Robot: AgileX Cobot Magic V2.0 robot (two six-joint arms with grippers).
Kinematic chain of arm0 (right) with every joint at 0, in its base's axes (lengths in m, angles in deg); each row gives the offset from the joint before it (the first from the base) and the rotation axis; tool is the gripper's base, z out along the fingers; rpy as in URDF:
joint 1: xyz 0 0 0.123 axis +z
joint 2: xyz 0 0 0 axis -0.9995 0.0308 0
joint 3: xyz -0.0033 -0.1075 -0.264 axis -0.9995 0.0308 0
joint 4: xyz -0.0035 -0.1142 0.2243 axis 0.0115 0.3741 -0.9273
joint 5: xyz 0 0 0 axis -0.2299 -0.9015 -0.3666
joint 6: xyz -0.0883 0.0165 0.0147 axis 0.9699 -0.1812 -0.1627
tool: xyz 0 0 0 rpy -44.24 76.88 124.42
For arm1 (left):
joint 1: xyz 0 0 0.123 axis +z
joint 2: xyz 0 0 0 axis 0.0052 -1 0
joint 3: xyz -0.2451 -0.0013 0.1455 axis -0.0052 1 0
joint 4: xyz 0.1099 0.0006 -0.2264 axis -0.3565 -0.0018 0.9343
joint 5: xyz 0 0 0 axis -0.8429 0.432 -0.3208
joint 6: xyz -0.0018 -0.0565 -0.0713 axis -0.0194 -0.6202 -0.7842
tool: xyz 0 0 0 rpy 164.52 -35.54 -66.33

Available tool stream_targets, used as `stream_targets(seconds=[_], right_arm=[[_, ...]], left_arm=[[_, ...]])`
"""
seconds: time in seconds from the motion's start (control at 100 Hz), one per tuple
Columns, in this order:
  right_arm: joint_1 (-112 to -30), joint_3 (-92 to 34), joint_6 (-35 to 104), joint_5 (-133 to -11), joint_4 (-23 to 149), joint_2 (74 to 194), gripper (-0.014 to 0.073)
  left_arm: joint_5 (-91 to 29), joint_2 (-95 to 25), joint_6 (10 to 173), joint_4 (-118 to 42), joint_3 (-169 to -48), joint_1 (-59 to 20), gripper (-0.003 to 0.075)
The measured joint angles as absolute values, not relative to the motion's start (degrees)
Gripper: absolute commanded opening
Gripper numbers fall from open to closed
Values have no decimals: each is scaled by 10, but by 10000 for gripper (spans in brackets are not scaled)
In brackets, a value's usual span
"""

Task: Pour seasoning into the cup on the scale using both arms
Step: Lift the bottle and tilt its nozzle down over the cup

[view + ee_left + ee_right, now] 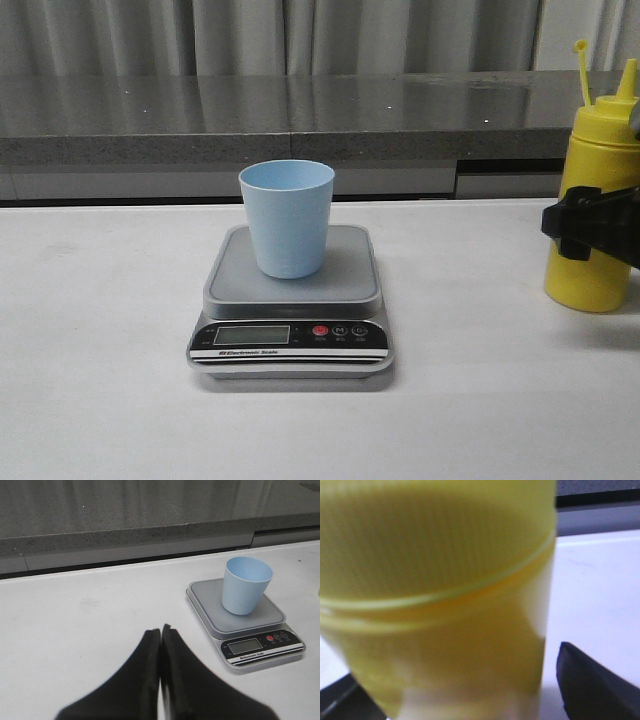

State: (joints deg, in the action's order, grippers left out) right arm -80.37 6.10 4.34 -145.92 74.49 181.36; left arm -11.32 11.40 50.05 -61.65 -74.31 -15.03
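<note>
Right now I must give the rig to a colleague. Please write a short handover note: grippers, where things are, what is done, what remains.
Left gripper: shut, empty, above bare table to the left of the scale.
Right gripper: around the middle of the yellow seasoning bottle; it does not grip it yet. The bottle stands upright on the table at the right.
The pale blue cup stands upright on the scale platform.
Done: cup placed, right arm at the bottle.
Left: lift the bottle, bring it over the cup, pour.
</note>
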Motion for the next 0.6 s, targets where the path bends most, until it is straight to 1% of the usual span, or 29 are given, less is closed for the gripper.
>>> stream_targets(seconds=[0.13, 0.2, 0.25, 0.47, 0.6], right_arm=[[-804, 61, 43, -1460, 744, 1814, 392], [-804, 61, 43, -1463, 744, 1814, 328], [-804, 61, 43, -1463, 744, 1814, 302], [-804, 61, 43, -1462, 762, 1812, 296], [-804, 61, 43, -1445, 783, 1790, 299]], left_arm=[[-113, 114, 501, -617, -743, -150, -20], [-113, 114, 501, -617, -743, -150, -20], [-113, 114, 501, -617, -743, -150, -20], [-113, 114, 501, -617, -743, -150, -20], [-113, 114, 501, -617, -743, -150, -20]])
